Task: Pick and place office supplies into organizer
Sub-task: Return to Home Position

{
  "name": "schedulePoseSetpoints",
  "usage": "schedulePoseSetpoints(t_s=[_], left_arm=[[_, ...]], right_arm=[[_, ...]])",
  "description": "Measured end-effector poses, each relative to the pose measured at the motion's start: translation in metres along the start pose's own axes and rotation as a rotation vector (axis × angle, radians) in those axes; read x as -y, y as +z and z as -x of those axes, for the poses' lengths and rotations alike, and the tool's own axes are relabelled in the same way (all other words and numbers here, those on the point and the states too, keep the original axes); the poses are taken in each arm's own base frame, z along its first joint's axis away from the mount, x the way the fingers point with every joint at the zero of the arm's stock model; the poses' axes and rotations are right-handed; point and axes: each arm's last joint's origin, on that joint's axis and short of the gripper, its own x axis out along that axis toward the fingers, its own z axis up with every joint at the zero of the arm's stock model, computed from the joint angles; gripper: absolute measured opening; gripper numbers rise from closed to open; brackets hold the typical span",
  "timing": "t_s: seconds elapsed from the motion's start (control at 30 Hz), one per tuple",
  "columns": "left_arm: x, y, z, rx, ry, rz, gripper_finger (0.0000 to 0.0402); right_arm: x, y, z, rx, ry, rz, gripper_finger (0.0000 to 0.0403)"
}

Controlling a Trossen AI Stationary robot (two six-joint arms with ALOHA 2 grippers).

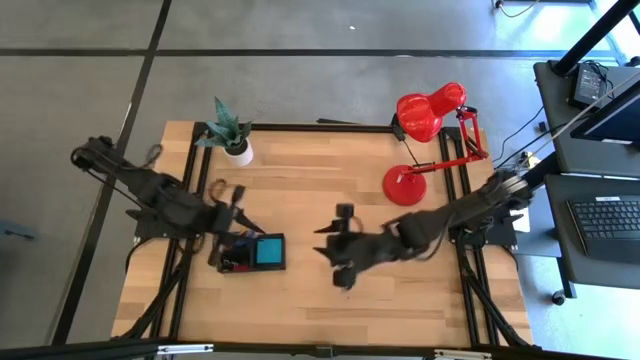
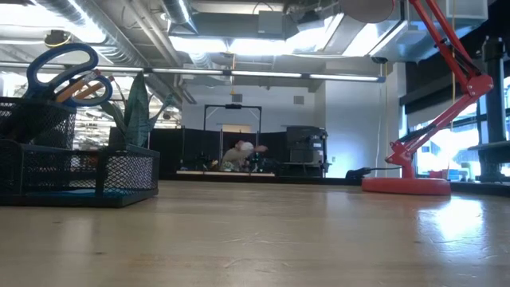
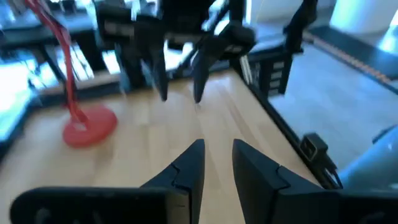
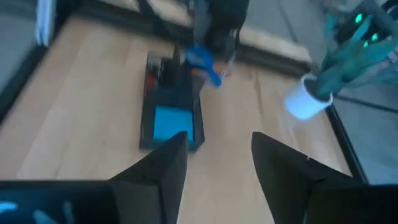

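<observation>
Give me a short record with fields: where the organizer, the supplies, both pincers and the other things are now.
organizer: left part of the table
blue sticky pad: flat in the organizer, on its side toward mid-table
scissors: upright in the organizer, blue handles up
left pincer: nearly shut, empty, high above the organizer
right pincer: open, empty, over mid-table
red lamp: right part of the table
potted plant: left part, apart from the organizer

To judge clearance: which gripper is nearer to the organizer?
Left. The left gripper is high above the organizer; the right gripper stands apart, off its right side, with bare table between.
</observation>
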Motion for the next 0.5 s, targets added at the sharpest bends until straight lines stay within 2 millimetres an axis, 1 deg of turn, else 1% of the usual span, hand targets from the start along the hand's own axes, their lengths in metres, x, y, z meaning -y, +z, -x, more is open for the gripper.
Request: schedulePoseSetpoints(t_s=[0.1, 0.2, 0.4, 0.5], left_arm=[[-0.006, -0.005, 0.017, 0.082, 0.022, -0.025, 0.0074], [-0.013, -0.018, 0.033, 0.124, 0.060, -0.014, 0.0074], [-0.021, -0.050, 0.053, 0.163, 0.076, 0.006, 0.0074], [-0.024, -0.067, 0.060, 0.188, 0.077, 0.013, 0.0074]], right_arm=[[0.015, -0.020, 0.013, 0.125, -0.002, -0.042, 0.0181], [0.027, -0.048, 0.032, 0.230, -0.007, -0.084, 0.0181], [0.046, -0.120, 0.067, 0.338, -0.004, -0.199, 0.0181], [0.053, -0.151, 0.080, 0.395, -0.001, -0.253, 0.0181]])
